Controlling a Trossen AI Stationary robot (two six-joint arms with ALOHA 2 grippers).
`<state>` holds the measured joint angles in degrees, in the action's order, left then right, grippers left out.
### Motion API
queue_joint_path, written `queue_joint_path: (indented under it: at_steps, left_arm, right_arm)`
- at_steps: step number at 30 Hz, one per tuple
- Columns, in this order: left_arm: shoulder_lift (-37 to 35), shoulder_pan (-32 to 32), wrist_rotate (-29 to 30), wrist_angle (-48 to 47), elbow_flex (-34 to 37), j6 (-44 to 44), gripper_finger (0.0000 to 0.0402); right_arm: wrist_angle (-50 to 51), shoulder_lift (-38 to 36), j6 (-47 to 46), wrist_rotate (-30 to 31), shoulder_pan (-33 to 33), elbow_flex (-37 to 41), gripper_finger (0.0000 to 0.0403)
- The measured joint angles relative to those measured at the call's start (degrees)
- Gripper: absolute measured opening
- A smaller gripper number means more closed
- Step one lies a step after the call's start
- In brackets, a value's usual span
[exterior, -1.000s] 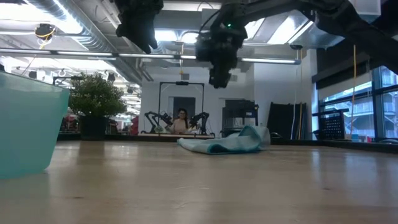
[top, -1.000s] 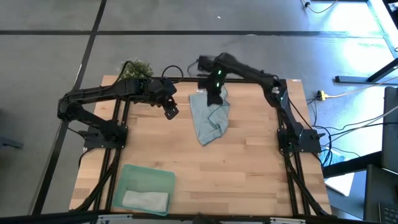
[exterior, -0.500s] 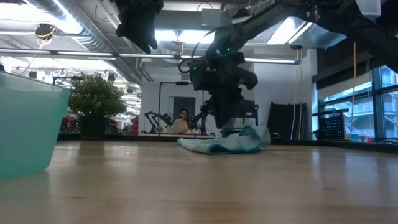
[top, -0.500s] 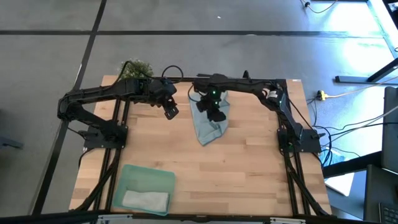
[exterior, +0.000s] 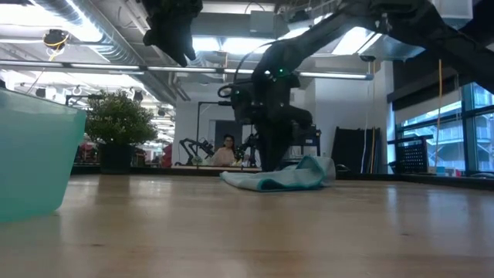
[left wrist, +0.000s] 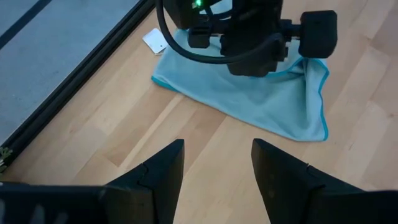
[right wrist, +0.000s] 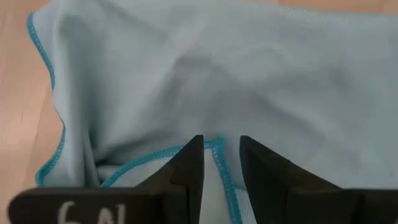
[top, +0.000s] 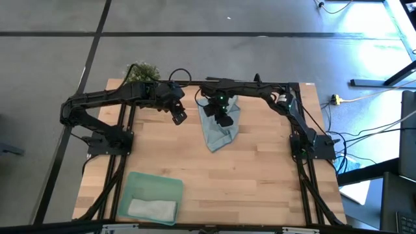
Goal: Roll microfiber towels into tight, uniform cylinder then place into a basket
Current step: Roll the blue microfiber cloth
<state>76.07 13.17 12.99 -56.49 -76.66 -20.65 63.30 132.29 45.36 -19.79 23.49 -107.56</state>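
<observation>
The light blue towel (top: 218,132) lies crumpled on the wood table (top: 260,175) near its far edge; it also shows in the left wrist view (left wrist: 273,96), with a white tag (left wrist: 154,41) at one corner. My right gripper (top: 223,118) is low over the towel's far part, its fingers a narrow gap apart (right wrist: 221,163). My left gripper (top: 179,117) hangs open and empty above the table, left of the towel. The mint-green basket (top: 140,184) stands at the near left with the pale grey towel (top: 153,209) inside. My right gripper comes from above, pointing down, and its fingertips (right wrist: 193,163) stand on either side of a turquoise-stitched hem (right wrist: 219,154) on the towel's upper layer. The tips seem to rest on the cloth; I cannot tell whether they pinch it. The towel lies slack on the table.
A small potted plant (top: 142,71) stands at the table's far left corner. The basket's wall (exterior: 31,154) fills the low view's left. A person (exterior: 226,150) sits at another robot station far behind the table. Bare wood lies between the towel and the basket.
My right gripper has come down from well above the towel to the cloth. The towel has kept its place and shape.
</observation>
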Motion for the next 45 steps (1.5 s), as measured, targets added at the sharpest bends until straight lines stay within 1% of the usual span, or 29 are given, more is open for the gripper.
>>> queue_joint_path:
  at_steps: [4, 10, 13, 16, 34, 37, 39, 44, 45]
  left_arm:
    - [0.00, 0.02, 0.00, 0.00, 0.00, 0.00, 0.0183]
    - [0.00, 0.02, 0.00, 0.01, 0.00, 0.02, 0.0183]
    - [0.00, 0.02, 0.00, 0.02, 0.00, 0.11, 0.0183]
    - [0.00, 0.02, 0.01, 0.00, 0.00, 0.18, 0.0183]
    - [0.00, 0.02, 0.00, 0.00, 0.00, 0.22, 0.0183]
    - [0.00, 0.02, 0.02, 0.00, 0.00, 0.26, 0.0183]
    - [0.00, 0.02, 0.02, 0.00, 0.00, 0.59, 0.0183]
    - [0.00, 0.02, 0.02, 0.00, 0.00, 1.75, 0.0183]
    - [0.00, 0.03, 0.02, 0.00, 0.00, 1.75, 0.0183]
  right_arm:
    - [0.85, -0.02, -0.03, 0.82, 0.01, -0.01, 0.0104]
    - [1.75, 0.12, 0.13, 5.69, 0.02, -0.01, 0.0104]
    - [1.71, 0.31, 0.23, 5.65, 0.02, -0.01, 0.0104]
    - [1.71, 0.31, 0.32, 4.30, 0.02, -0.01, 0.0104]
    - [0.77, 0.31, 0.20, 5.18, -0.65, -0.02, 0.0102]
    - [0.92, 0.31, 0.28, 5.17, -1.57, -0.02, 0.0091]
    - [1.02, 0.31, 0.32, 5.18, -2.07, -0.03, 0.0076]
    - [1.38, 0.31, 1.49, 5.18, -2.43, 0.46, 0.0013]
    - [1.44, 0.31, 1.49, 5.24, -2.43, 0.85, 0.0008]
